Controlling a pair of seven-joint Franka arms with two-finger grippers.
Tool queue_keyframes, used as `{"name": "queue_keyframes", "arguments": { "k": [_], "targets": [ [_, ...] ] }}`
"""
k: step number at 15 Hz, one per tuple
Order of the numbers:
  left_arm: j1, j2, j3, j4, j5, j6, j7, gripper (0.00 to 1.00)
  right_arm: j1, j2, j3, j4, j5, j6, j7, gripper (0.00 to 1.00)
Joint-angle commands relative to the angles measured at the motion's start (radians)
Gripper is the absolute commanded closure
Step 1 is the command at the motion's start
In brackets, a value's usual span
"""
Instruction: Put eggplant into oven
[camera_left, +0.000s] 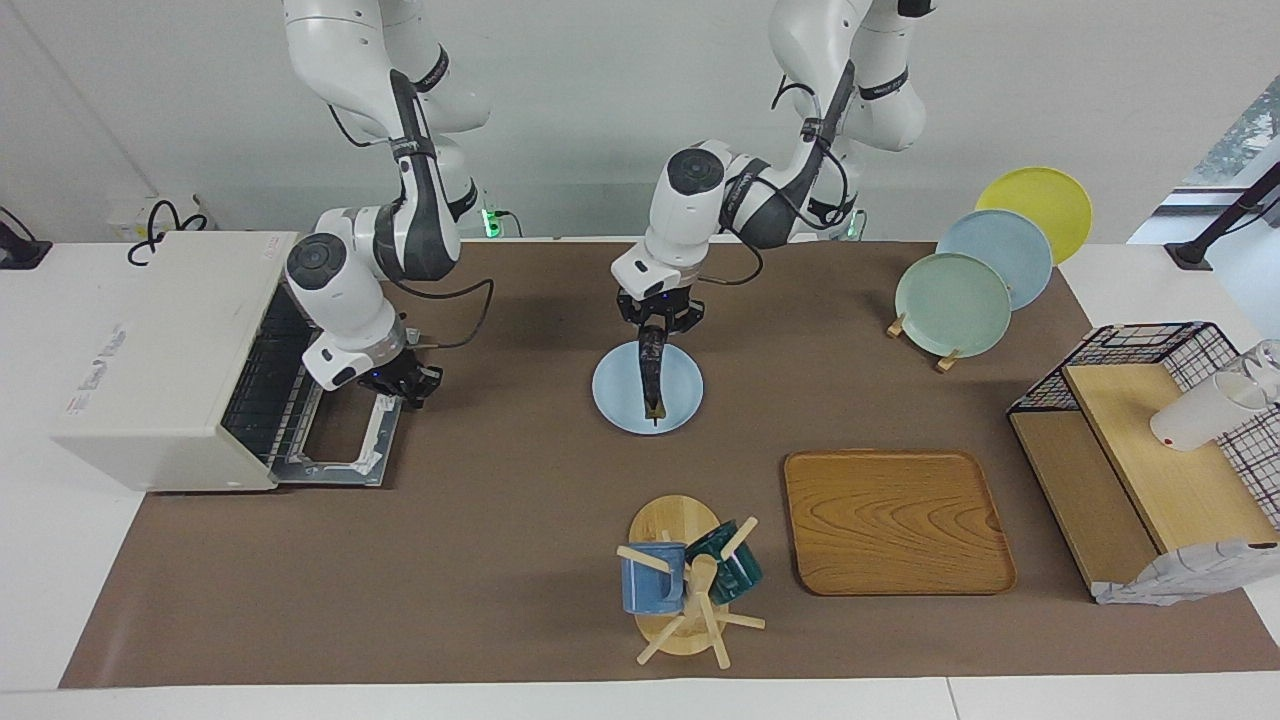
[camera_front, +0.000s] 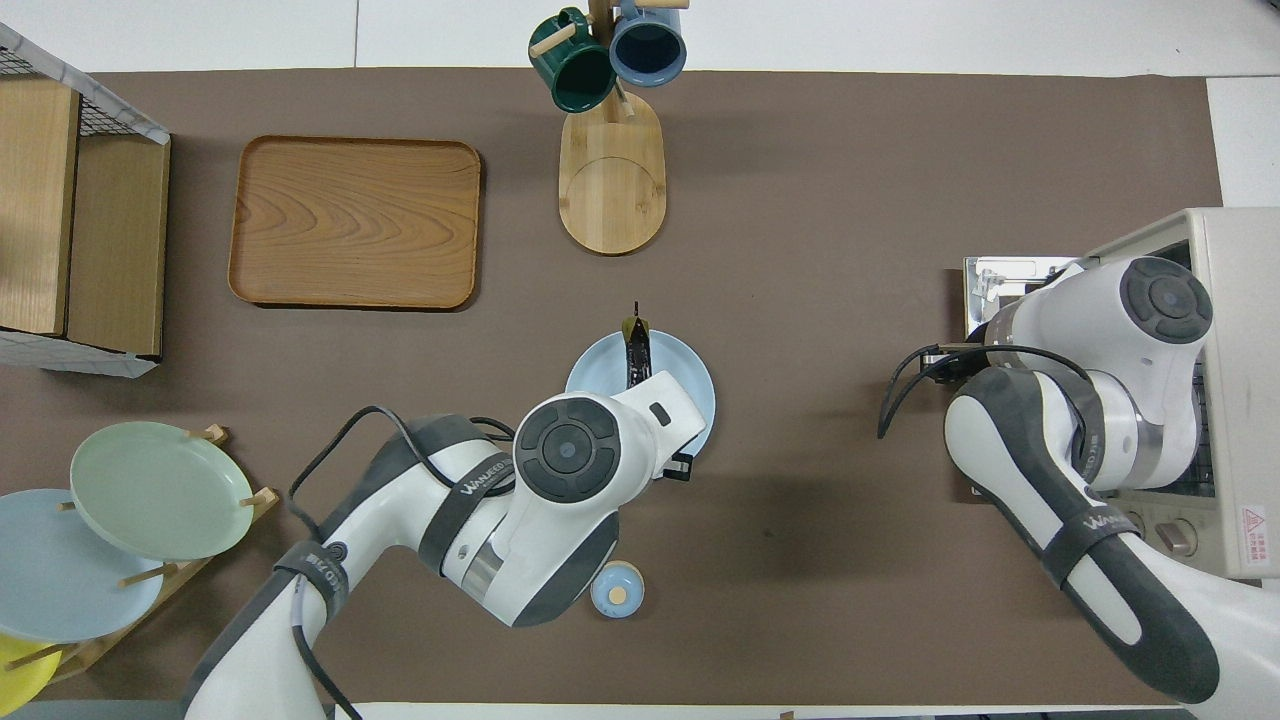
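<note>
The eggplant hangs almost upright with its greenish stem tip down, and my left gripper, partly open, grips its upper end. It hangs over the light blue plate in the middle of the table, the tip just above it. In the overhead view only the eggplant's lower part shows past the wrist. The off-white oven stands at the right arm's end, its door folded down flat and the wire rack showing. My right gripper is shut, low at the door's outer edge; I cannot tell whether it touches the door.
A wooden tray lies toward the left arm's end, with a mug tree beside it. A small blue domed piece sits near the robots. A plate rack and a wire shelf fill the left arm's end.
</note>
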Motion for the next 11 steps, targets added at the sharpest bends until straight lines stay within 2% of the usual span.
{"name": "queue_keyframes", "arguments": {
  "k": [1, 5, 6, 7, 10, 11],
  "targets": [
    [-0.034, 0.038, 0.02, -0.006, -0.013, 0.059, -0.014, 1.0, 0.051, -0.001, -0.009, 0.01, 0.012, 0.0, 0.071, 1.0],
    [-0.024, 0.036, 0.021, -0.003, -0.013, 0.044, 0.002, 1.0, 0.085, -0.001, -0.009, 0.02, 0.012, -0.009, 0.145, 1.0],
    [-0.021, 0.035, 0.021, -0.003, -0.012, 0.044, 0.014, 0.73, 0.085, 0.001, -0.009, 0.021, 0.014, -0.008, 0.15, 1.0],
    [-0.018, 0.027, 0.023, -0.001, -0.013, 0.038, 0.017, 0.01, 0.088, 0.001, -0.009, 0.023, 0.012, -0.008, 0.159, 1.0],
    [0.046, -0.03, 0.025, 0.026, -0.012, -0.057, 0.041, 0.0, 0.133, 0.004, -0.009, 0.062, 0.012, -0.051, 0.179, 0.68],
    [0.081, -0.056, 0.025, 0.043, -0.012, -0.108, 0.063, 0.0, 0.165, 0.013, -0.009, 0.09, 0.014, -0.069, 0.182, 0.66]
  ]
}}
